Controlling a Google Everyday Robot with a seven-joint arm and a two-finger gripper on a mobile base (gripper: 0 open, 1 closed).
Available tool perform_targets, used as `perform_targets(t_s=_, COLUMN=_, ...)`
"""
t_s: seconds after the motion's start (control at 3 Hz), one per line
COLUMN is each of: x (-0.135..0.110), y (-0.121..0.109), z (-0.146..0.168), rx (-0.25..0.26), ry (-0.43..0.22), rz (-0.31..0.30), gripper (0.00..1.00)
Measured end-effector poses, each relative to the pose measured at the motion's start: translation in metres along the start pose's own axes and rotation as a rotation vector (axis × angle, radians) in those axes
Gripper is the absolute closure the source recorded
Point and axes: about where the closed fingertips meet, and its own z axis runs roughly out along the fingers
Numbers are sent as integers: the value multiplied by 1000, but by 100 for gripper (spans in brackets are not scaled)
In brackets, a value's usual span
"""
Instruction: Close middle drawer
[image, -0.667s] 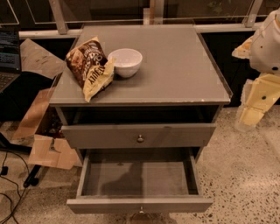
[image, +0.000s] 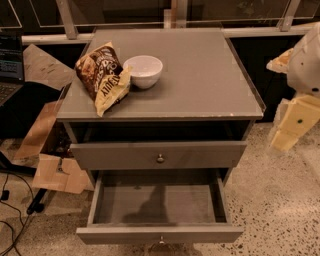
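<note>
Cream-coloured claw (image: 294, 122) hangs right of the tabletop (image: 200, 75), hardly shifted since a moment ago; its fingers are wide apart. Grey middle drawer (image: 155, 202) stays pulled far out, untouched, so closing has yet to start.

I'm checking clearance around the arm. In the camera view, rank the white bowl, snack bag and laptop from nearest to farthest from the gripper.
The gripper hangs right of the cabinet.
1. The white bowl, on the cabinet top, left of centre.
2. The snack bag, just left of the bowl.
3. The laptop, at the far left edge.
</note>
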Motion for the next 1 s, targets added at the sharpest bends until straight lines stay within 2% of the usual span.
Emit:
perform_targets(t_s=0.67, x=10, y=25, z=39, rx=27, ry=-188, rz=132, gripper=0)
perform_targets(t_s=1.0, x=11, y=35, z=62, rx=35, ry=-247, rz=173, gripper=0)
